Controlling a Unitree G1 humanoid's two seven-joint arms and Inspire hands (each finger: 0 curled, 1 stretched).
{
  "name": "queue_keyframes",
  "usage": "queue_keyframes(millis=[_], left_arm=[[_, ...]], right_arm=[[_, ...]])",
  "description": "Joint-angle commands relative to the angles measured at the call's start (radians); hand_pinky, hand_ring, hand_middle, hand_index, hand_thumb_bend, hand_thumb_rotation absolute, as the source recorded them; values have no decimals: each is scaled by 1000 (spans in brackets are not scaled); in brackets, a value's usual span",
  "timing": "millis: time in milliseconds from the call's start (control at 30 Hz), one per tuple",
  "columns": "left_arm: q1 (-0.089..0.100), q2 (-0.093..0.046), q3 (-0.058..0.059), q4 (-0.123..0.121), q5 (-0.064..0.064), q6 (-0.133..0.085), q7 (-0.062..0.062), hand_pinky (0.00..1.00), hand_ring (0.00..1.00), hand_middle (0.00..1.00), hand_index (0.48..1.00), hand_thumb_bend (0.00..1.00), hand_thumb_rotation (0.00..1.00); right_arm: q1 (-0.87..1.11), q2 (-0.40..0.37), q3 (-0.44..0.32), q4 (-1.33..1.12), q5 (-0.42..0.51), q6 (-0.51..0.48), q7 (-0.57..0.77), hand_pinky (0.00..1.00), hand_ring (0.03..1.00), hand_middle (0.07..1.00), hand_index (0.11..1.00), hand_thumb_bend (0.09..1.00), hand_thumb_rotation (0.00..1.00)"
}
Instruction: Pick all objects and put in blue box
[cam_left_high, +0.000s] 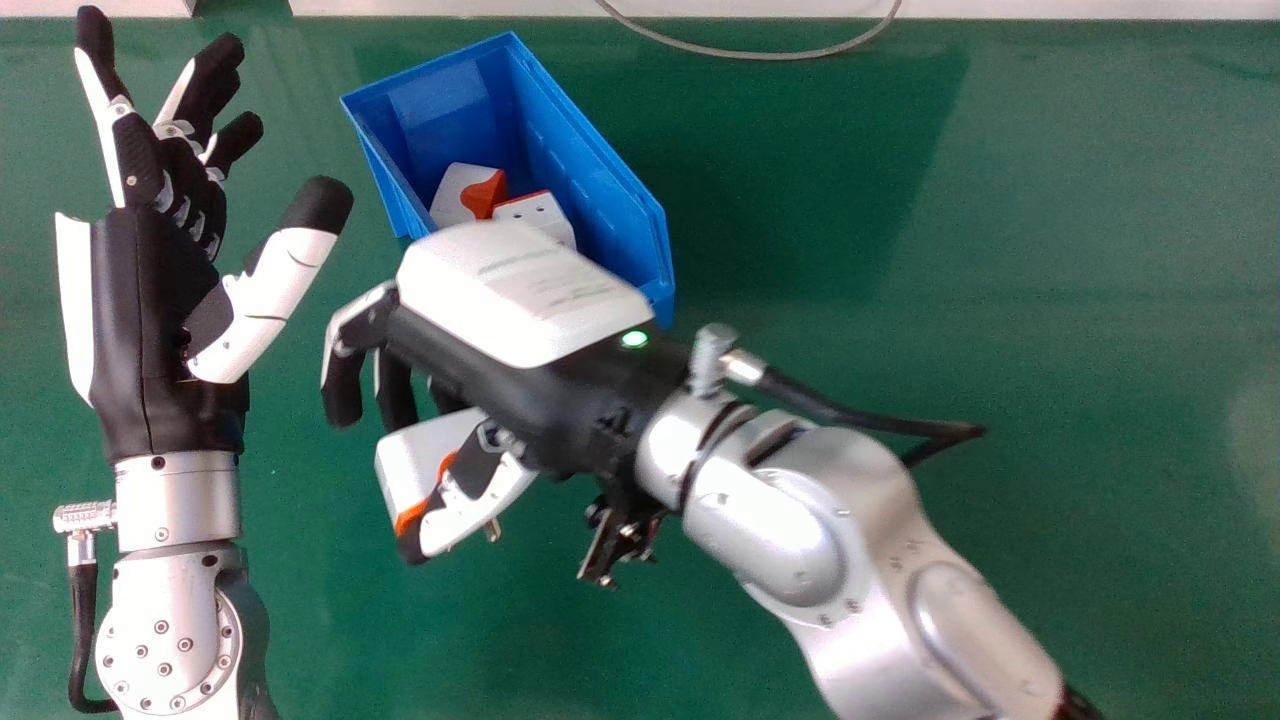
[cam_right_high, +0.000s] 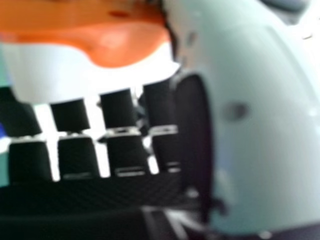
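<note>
My right hand (cam_left_high: 520, 340) is over the middle of the table, palm down, its fingers and thumb curled round a white and orange object (cam_left_high: 425, 455). Its back hides part of the near end of the blue box (cam_left_high: 600, 190). Two white and orange pieces lie inside that box, one with an orange patch (cam_left_high: 462, 192) and one with small dark holes (cam_left_high: 540, 215). In the right hand view the held object (cam_right_high: 55, 65) rests against the curled fingers of my right hand (cam_right_high: 120, 150). My left hand (cam_left_high: 150, 280) lies at the left, fingers relaxed, holding nothing.
A green table (cam_left_high: 1100, 280) lies beneath everything. A grey cable (cam_left_high: 740, 52) curves along its far edge, beyond the blue box. The right forearm (cam_left_high: 860, 560) crosses the table's near right part, and the left forearm (cam_left_high: 170, 620) runs up the left side.
</note>
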Motion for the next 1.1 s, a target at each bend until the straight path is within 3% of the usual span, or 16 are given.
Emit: queue_keyframes(millis=[0,100,233,367,467,533,600,900,1000,1067], left_arm=[[-3,6,6,-22,-3,-9,0,875,920,893,888,852,507],[-5,5,5,-19,-4,-12,-1,876,922,896,889,848,502],[-7,4,5,-21,27,-9,19,875,923,897,890,846,498],[-14,4,3,-15,29,-11,26,874,923,899,890,840,498],[-18,5,5,-9,43,-13,41,873,923,899,890,838,502],[-20,6,5,-6,38,-13,40,871,921,899,889,839,505],[-23,9,5,-1,42,-16,43,864,917,897,887,846,514],[-35,23,10,18,113,-35,96,839,899,889,881,846,551],[-38,29,9,24,122,-41,105,842,893,889,881,843,571],[-39,29,7,27,114,-44,102,845,894,891,882,843,577]], right_arm=[[2,-5,-43,-83,26,-2,6,256,366,486,547,507,0],[8,-17,-104,-128,58,2,-3,249,368,483,542,508,0],[-3,-28,-180,-154,49,8,-54,247,368,481,540,508,0],[-34,-9,-243,-72,52,-24,-198,228,370,473,533,509,0],[-97,1,-263,64,52,-58,-319,222,373,472,528,510,0],[-142,14,-270,161,64,-66,-370,233,373,472,529,510,0],[-184,21,-267,258,71,-88,-423,279,369,468,525,511,0],[-392,106,-235,841,84,-284,-774,309,408,488,533,497,0],[-419,110,-213,950,81,-356,-838,316,417,492,530,496,0],[-425,106,-200,988,79,-397,-866,322,419,495,530,495,0]])
